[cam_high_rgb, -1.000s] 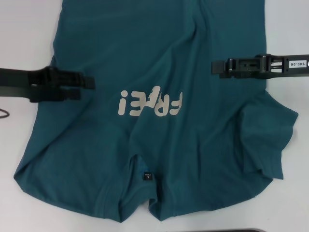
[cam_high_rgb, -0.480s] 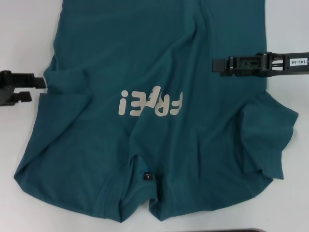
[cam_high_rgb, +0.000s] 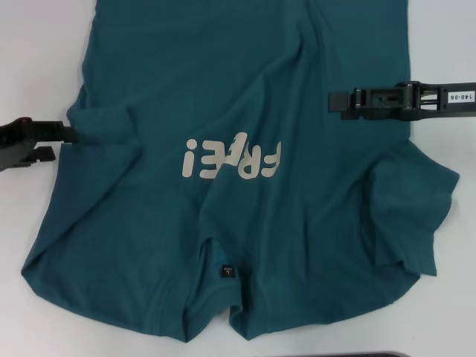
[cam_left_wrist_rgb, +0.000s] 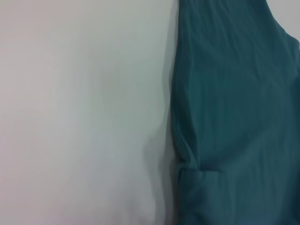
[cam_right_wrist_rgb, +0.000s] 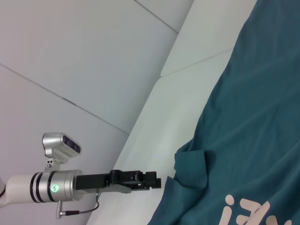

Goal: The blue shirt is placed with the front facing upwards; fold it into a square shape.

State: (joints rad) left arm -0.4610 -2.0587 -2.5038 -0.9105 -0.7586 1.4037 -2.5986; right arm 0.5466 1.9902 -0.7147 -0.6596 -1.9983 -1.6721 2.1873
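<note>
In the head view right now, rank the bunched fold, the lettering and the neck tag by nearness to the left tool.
Measured from the left tool at the blue shirt's left edge:
1. Bunched fold, beside the tool.
2. Cream lettering, mid-chest.
3. Neck tag, at the collar near the robot.

White table (cam_high_rgb: pixel 30 59) is seen in the head view; bare top is shown on the far left, the far right and along the near edge. A dark strip (cam_high_rgb: pixel 372 355) is cut off by the bottom edge of that view; what it is cannot be told. Plain table surface (cam_left_wrist_rgb: pixel 70 117) is shown in the left wrist view, with a faint smudge near the middle. In the right wrist view a seam (cam_right_wrist_rgb: pixel 197 63) is seen across the table top (cam_right_wrist_rgb: pixel 187 93). Behind it, a grey panelled surface (cam_right_wrist_rgb: pixel 70 56) is crossed by thin joint lines.
</note>
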